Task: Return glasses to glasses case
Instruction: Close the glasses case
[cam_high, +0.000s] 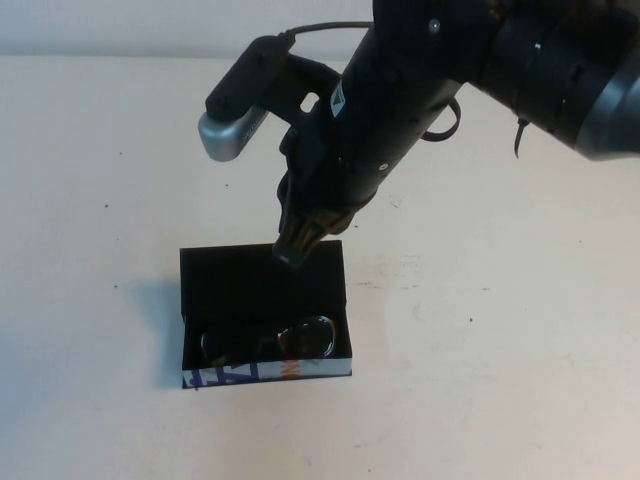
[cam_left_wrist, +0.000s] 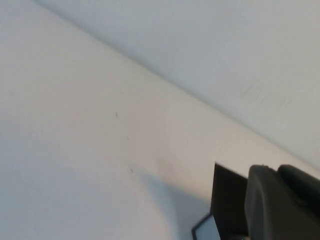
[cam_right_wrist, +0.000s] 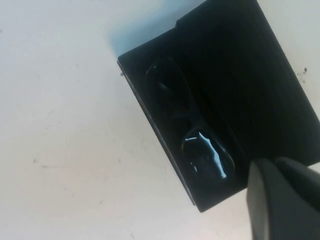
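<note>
The glasses case (cam_high: 268, 373) lies open on the table, black inside, with white, blue and orange print on its near wall. The black glasses (cam_high: 272, 343) lie in its tray, lenses glinting. My right gripper (cam_high: 298, 248) hangs shut and empty just above the raised black lid. In the right wrist view the glasses (cam_right_wrist: 201, 151) lie in the case (cam_right_wrist: 245, 75), and the right gripper (cam_right_wrist: 275, 167) is beside the case's end. My left gripper (cam_left_wrist: 275, 172) is outside the high view. It looks shut, and a black panel of the case (cam_left_wrist: 226, 200) shows beside it.
The pale table (cam_high: 500, 350) stretches around the case on all sides. The right arm's body and its wrist camera (cam_high: 232, 125) hang over the far half. A pale wall (cam_left_wrist: 225, 45) stands behind the table's far edge.
</note>
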